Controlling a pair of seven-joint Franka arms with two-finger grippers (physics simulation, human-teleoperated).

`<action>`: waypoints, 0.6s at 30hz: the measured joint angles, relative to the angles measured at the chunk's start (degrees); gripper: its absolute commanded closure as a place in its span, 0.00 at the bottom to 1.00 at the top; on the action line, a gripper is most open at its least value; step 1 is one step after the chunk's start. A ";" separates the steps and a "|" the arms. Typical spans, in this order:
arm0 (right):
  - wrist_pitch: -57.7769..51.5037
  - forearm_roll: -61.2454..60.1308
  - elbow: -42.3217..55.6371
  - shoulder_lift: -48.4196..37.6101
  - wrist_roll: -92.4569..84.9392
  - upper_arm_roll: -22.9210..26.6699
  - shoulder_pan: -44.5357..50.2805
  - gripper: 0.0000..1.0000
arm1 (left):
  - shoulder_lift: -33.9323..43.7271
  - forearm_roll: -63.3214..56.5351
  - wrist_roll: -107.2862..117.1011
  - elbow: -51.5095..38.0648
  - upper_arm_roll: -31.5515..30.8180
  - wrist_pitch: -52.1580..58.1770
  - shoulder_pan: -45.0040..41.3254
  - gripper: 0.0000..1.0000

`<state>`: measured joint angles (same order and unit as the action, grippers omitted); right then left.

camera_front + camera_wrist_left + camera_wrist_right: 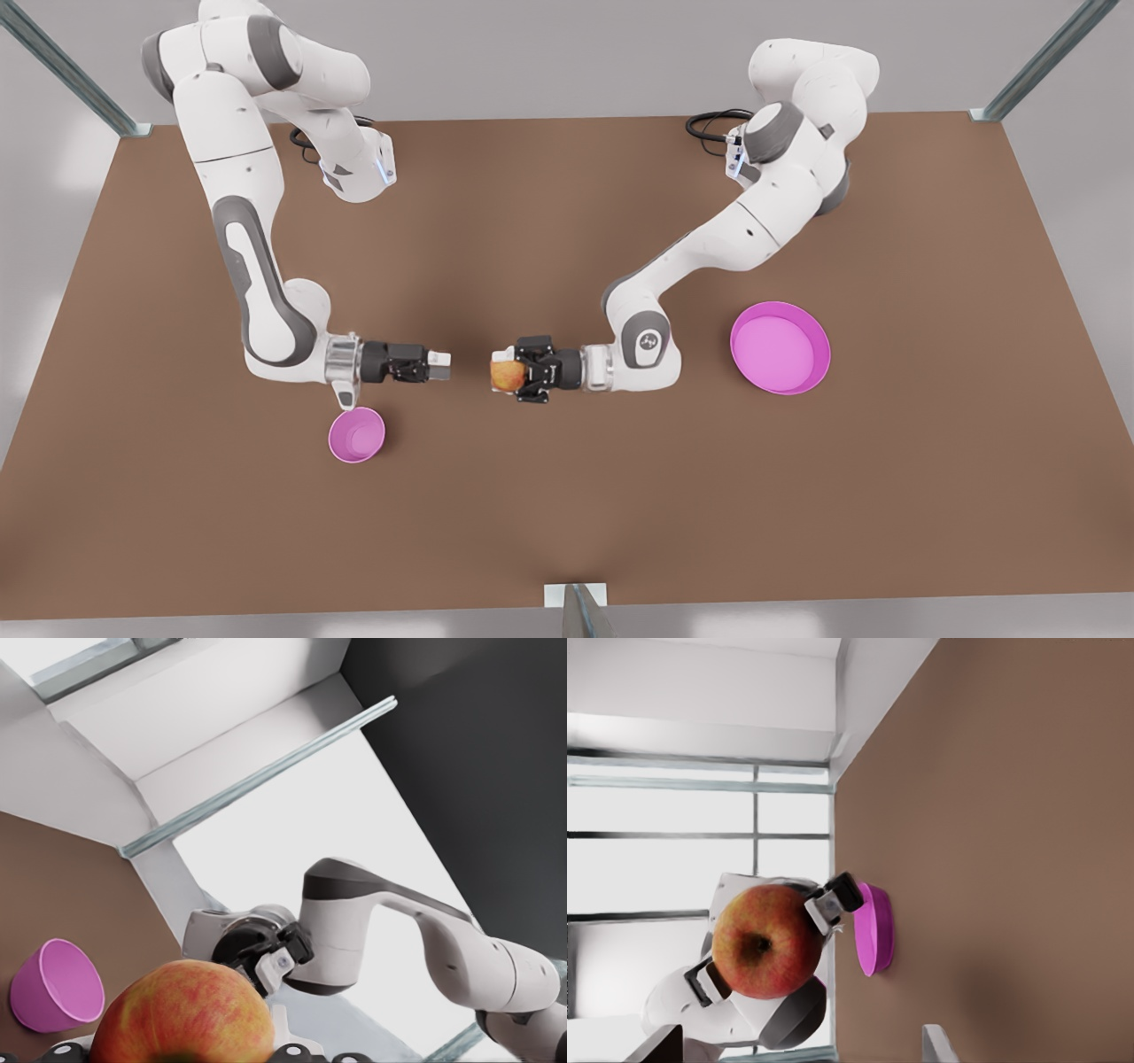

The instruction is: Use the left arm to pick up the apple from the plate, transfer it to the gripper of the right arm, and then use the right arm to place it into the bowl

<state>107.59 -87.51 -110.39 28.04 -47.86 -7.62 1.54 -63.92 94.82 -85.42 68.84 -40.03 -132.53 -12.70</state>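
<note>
Now we are holding the apple [506, 376] up in the air with our left claw [507, 373], clamped on it from two sides. It is off the plate [780, 346], which is sitting on the counter [567, 496] at the front view's right. The apple is hanging over the middle of the counter, between our two arms.

Our right claw [440, 360] is waiting near the apple, pointing at it but not touching it. Its two white fingers [935, 1043] are apart, ready to take it. The bowl [357, 435] is sitting on the counter just beside that arm's wrist.

We are thinking the apple is hard and smooth, so it will not squish, but it is round and could roll or slip out. It is not looking heavy. Our left fingers [826, 906] are already on two of its sides, so we are guessing the right claw should pinch the bare sides across its fat middle, and squeeze well before the left claw lets go.
</note>
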 measured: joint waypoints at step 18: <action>0.35 5.89 6.06 1.80 2.44 -2.55 -1.25 0.00 | -1.81 0.27 -22.36 -1.30 0.41 0.52 -0.83 0.27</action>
<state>107.94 -81.62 -104.33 29.84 -45.42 -10.17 0.29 -65.73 95.09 -107.78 67.54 -39.62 -132.01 -13.53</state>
